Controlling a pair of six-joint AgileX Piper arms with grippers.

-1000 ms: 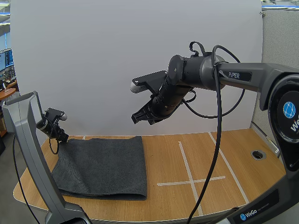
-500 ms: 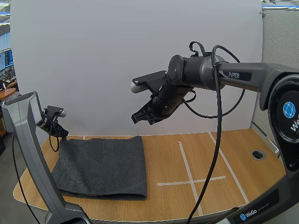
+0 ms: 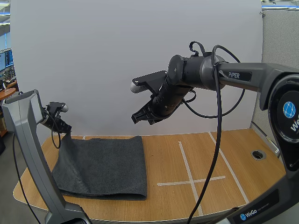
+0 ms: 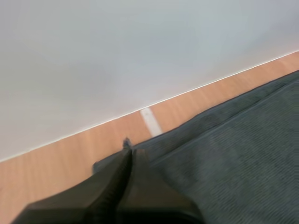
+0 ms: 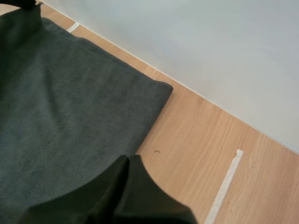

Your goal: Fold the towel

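Note:
A dark grey towel (image 3: 103,165), folded once, lies on the left half of the wooden table (image 3: 187,149). My left gripper (image 3: 66,130) is shut on the towel's far left corner and holds it a little off the table, so the cloth slopes up to it. In the left wrist view the fingertips (image 4: 127,145) lie together with the towel (image 4: 233,154) corner pinched at their tip. My right gripper (image 3: 140,117) hangs high above the table's middle, shut on nothing. Its fingers (image 5: 126,161) form one dark wedge over the towel's (image 5: 60,107) right edge.
White tape lines (image 3: 189,179) form a cross on the right half of the table. A round cable hole (image 3: 258,154) sits near the right edge. A white board stands along the table's far side, close behind the towel.
My left gripper has shut on the towel's far left corner and lifted it slightly up. The right arm has not moved.

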